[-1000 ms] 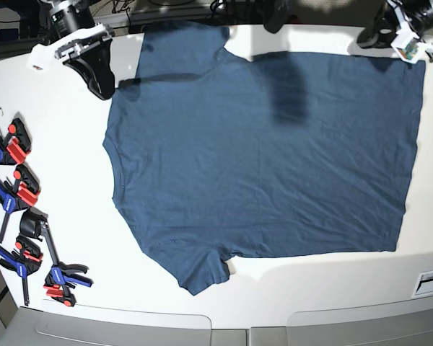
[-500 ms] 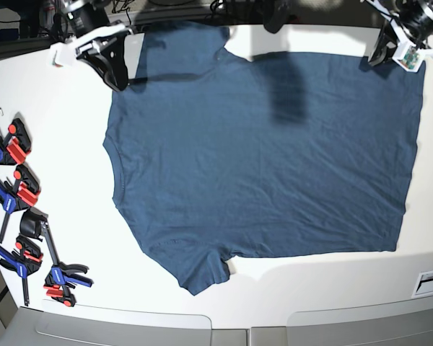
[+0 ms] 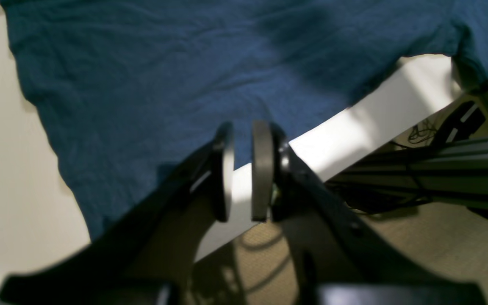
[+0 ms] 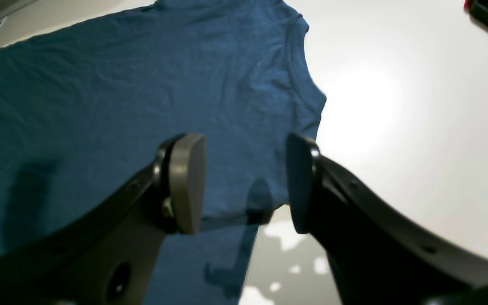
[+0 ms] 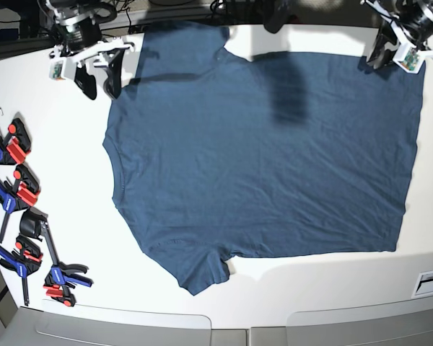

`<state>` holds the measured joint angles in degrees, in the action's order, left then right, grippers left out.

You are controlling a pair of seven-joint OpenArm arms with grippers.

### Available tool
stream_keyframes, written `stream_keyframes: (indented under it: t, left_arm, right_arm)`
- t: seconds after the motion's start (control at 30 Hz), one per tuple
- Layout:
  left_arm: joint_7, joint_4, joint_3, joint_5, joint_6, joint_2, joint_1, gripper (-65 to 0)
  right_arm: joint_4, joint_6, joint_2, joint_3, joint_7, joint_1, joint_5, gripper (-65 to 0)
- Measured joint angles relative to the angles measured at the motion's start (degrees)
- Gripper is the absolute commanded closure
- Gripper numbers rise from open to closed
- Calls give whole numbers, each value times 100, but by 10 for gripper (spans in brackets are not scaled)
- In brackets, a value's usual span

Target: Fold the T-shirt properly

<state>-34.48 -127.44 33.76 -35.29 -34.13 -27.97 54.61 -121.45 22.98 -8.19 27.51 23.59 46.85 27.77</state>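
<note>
The white bench [image 5: 65,166] carries everything, and most of its middle is taken up by the T-shirt [image 5: 267,158], spread flat and open with its collar toward the left, its hem along the right, one sleeve at the far edge and the other at the near edge. No fold shows in it anywhere, only light wrinkles, so by my reading the task has not begun in earnest: every fold is yet to be made, and the first grasp has not been taken. The right pincer [image 5: 99,76] hangs at the far left, just off the cloth beside the far sleeve and shoulder, pointing down at the bench; in its wrist view the right pincer [image 4: 244,186] stands wide with nothing between its pads, the sleeve seam and bare bench below. The left pincer [image 5: 390,52] sits at the far right, over the far corner of the hem; from its wrist view the left pincer [image 3: 242,169] is narrow, a slim gap between the pads and no cloth in it, with the far bench edge beneath. A row of red, blue and black clamps [image 5: 22,216] lies along the left side, well apart from the cloth.
</note>
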Motion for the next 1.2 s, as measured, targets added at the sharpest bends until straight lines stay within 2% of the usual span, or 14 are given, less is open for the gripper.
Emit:
stream_keyframes:
  t: [0.1,0.2,0.33,0.47,0.7,0.97,1.2]
  left_arm:
    - [15,181,0,-2,0,4,-72,-77]
    - [20,463,0,-26,-4,7,-192,-77]
    - [20,970,0,-50,33,17,-402,-77]
    - [22,1368,0,-221,26,17,-566,-80]
    - [13,1545,0,-343,39,17,-592,-166]
    - [11,1545,0,-343,39,20,-590,-166]
    - [15,1545,0,-343,39,20,-590,-166]
  right_arm:
    - [122,-50,-179,7,111,-87,-37,-287]
    - [439,-50,-212,101,212,-337,4,-287]
    - [1117,-42,-219,177,254,-595,345,-287]
    - [1934,26,-356,175,337,-761,699,-287]
    - [2927,267,-553,175,461,-1331,1032,-287]
    - [3134,531,-581,175,557,-1679,1303,-287]
    - [3141,527,-581,175,608,-1777,1325,-287]
